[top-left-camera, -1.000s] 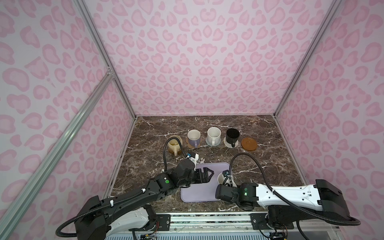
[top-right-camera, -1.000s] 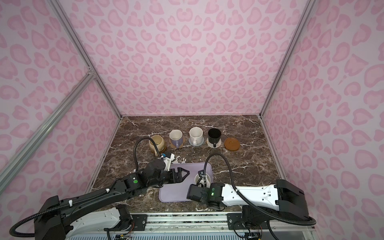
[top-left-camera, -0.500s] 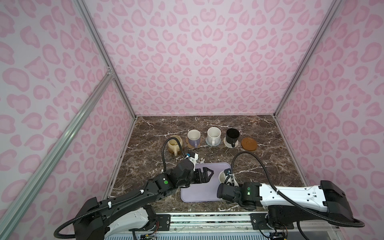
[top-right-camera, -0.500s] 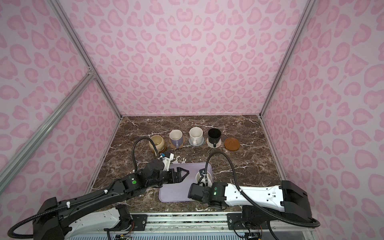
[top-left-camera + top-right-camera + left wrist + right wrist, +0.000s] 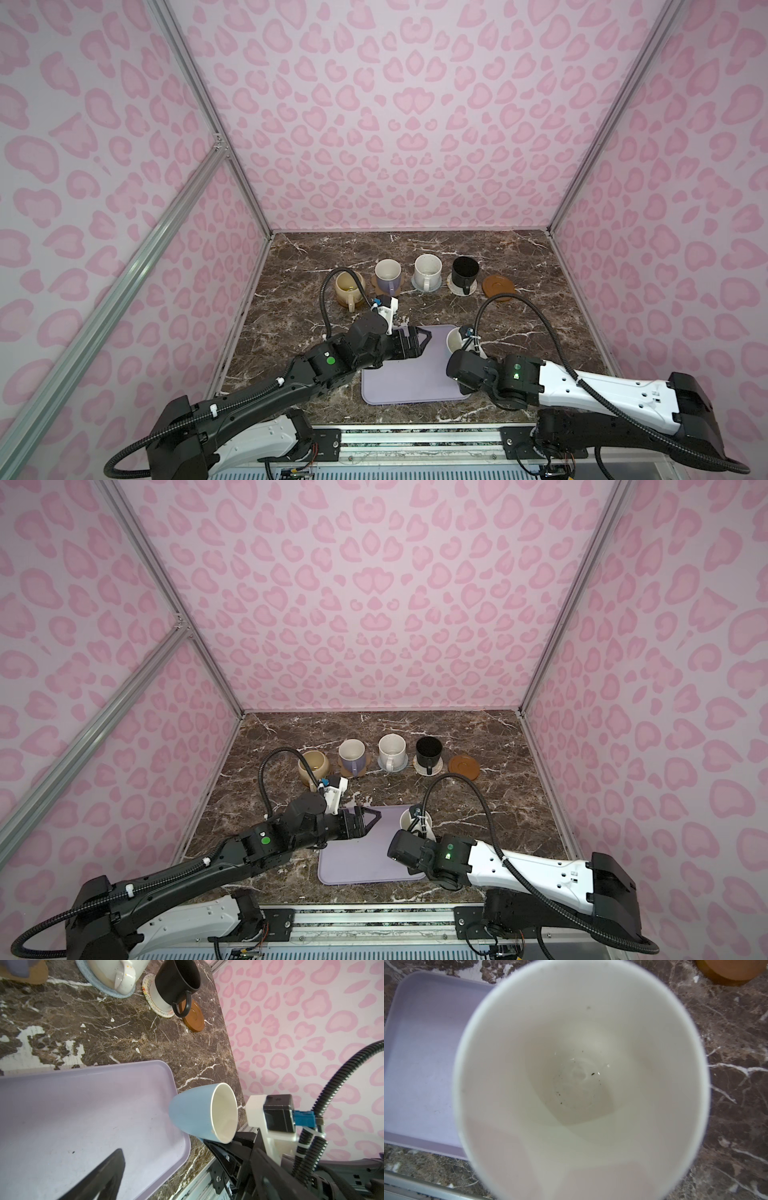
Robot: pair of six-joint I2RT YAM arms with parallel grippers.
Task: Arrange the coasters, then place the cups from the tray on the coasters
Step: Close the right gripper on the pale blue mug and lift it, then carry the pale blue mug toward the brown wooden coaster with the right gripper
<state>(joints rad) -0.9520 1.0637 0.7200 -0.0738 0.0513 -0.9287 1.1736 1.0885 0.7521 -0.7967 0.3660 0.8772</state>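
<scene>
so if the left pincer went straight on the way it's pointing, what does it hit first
Most likely the light blue mug, held tilted in the right pincer at the edge of the tray. The open left pincer points across the tray toward it, though relative height is unclear.

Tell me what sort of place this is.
Probably an enclosed robot test cell, not a home kitchen: pink-patterned wall panels on an aluminium frame, a marble-look tabletop, and a left arm and right arm mounted at its front edge.
</scene>
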